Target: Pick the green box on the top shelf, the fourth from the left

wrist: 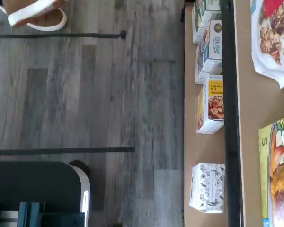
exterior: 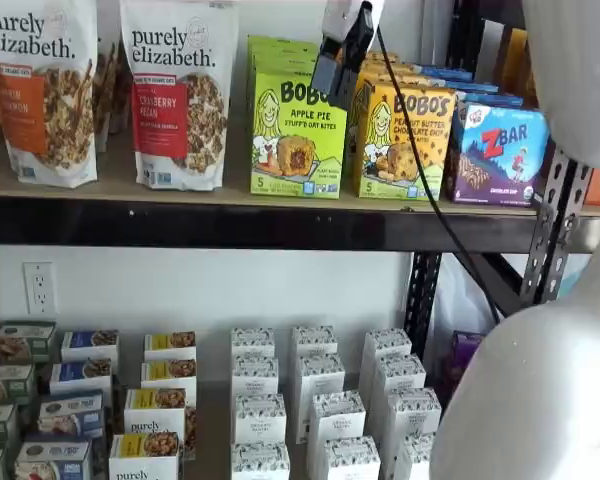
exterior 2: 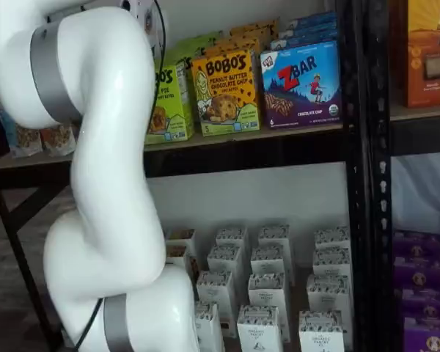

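Gripper [exterior: 338, 60] hanging in front of top shelf [exterior: 280, 225], black fingers side-on, so cannot tell whether apart or together; nothing seen clamped. Green box [exterior: 297, 135] standing upright on shelf, just left of yellow-orange Bobo's box [exterior: 405, 140], ZBar box [exterior: 498, 150] farther right, granola bags [exterior: 180, 90] to left. Gripper overlapping box's upper right corner in a shelf view; contact unclear. Judging: approach under way, grasp not yet made; closing on box and lifting out remaining.

Green box [exterior: 297, 135] reads "BOBO'S Apple Pie"; yellow box [exterior: 404, 142] "BOBO'S Peanut Butter Chocolate Chip"; blue box [exterior: 498, 155] "ZBAR"; bags [exterior: 177, 92] "purely elizabeth."
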{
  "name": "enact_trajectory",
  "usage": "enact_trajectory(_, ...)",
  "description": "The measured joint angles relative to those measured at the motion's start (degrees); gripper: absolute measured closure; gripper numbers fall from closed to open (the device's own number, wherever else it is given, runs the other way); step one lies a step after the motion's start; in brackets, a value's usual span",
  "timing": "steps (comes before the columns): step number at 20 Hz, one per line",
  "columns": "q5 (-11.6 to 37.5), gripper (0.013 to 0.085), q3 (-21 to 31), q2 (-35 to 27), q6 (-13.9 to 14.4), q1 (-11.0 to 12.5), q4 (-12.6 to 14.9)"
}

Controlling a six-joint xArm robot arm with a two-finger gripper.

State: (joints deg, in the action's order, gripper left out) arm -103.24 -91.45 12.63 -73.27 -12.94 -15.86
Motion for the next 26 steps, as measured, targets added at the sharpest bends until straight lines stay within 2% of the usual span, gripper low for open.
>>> enact_trajectory(3, 3.97, 0.013, 2.42, 2.02, -0.1, -0.19, 0.68)
enact_trajectory(6, 4.14, 0.013, 2.23, 2.08, -0.23, 0.04, 0.53)
enact_trajectory(9, 5.48, 0.013, 3.0, 2.74, -0.44, 0.43, -0.46)
enact_trajectory(17, 12.76, 0.013, 6.51, 5.06, -1.72, 2.0, -3.36)
enact_trajectory(26, 15.86, 0.013, 4.92, 3.02, -3.4, 3.77, -3.99)
